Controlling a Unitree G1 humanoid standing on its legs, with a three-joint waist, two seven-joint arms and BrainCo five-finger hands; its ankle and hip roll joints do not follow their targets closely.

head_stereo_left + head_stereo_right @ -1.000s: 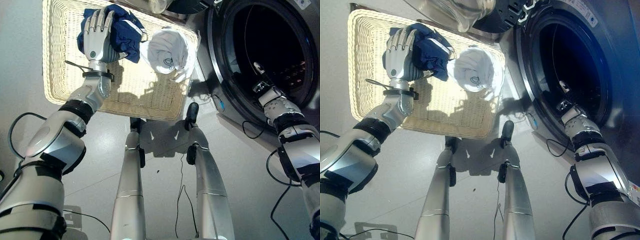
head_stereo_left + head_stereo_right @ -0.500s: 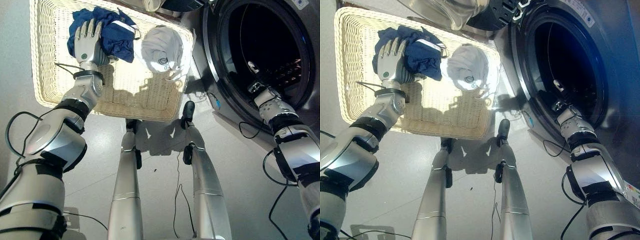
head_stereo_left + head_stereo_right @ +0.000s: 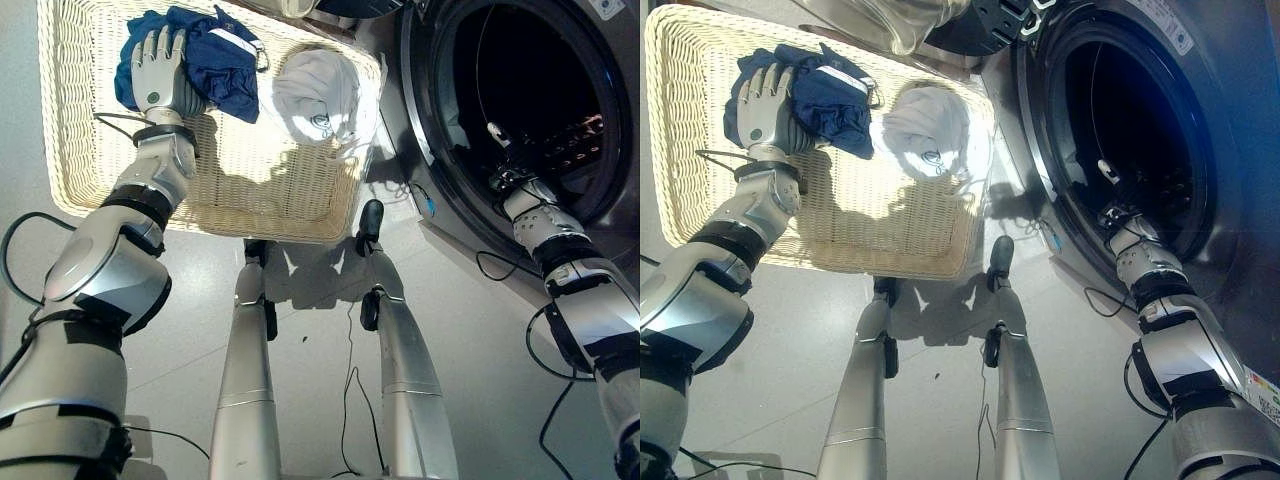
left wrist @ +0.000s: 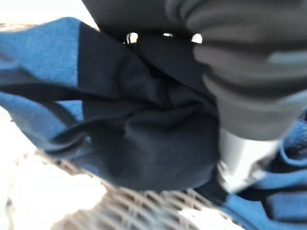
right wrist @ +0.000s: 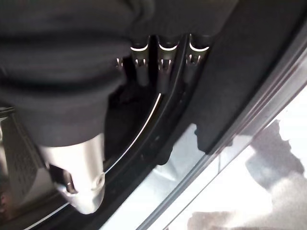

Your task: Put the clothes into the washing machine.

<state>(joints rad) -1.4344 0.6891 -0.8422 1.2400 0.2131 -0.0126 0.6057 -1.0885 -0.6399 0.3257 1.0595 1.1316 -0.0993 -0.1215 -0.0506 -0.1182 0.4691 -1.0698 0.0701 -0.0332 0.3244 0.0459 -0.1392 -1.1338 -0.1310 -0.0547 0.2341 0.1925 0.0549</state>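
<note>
The left hand lies fingers-straight on the blue garment bunched along the basket's far edge, the white garment just beside it toward the washing machine, where the right hand, fingers seemingly extended, sits at the open drum's rim.

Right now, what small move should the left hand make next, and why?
Probably curl the fingers into the blue cloth to grip it. The left hand lies on the cloth in the basket with fingers straight, so nothing is held yet. The right hand is at the washer opening, and the white cloth also waits.
</note>
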